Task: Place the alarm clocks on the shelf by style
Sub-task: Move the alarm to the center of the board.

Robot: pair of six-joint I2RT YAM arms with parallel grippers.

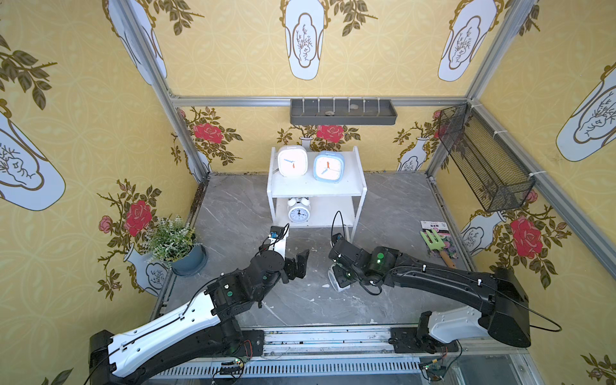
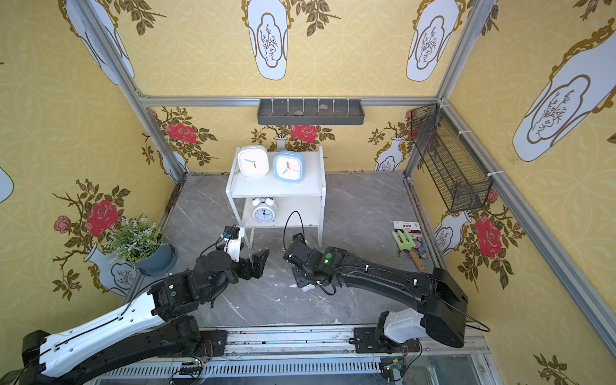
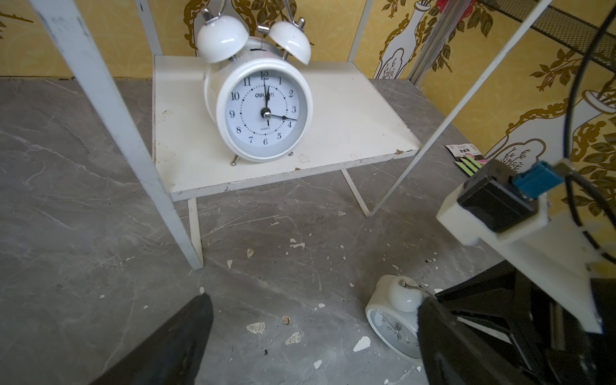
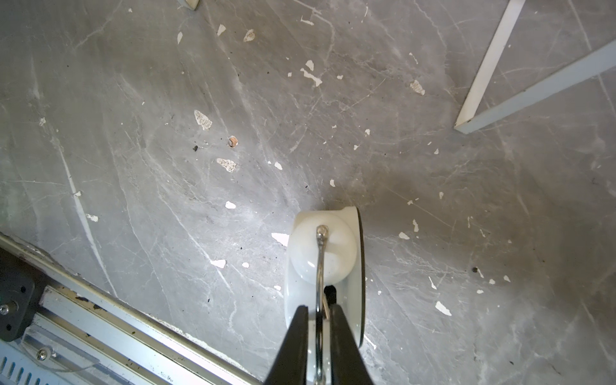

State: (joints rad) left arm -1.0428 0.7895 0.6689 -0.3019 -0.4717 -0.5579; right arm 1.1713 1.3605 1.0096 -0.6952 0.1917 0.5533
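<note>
While the left end effector (image 1: pixel 297 262) hung wide apart, the shelf (image 1: pixel 336 190) held both square clocks (image 1: pixel 292 161) above, one twin-bell clock (image 1: pixel 299 210) below. The last twin-bell clock (image 4: pixel 325 253) sat unplaced on the table (image 4: pixel 133 133), with the right end effector (image 4: pixel 319 320) barely parted astride its handle (image 4: pixel 320 266).

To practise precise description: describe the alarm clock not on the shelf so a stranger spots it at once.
Find the white two-tier shelf at the back wall, then the grey table in front of it. The round white twin-bell clock sits there under the right gripper; its lookalike stands on the shelf's lower tier.
</note>
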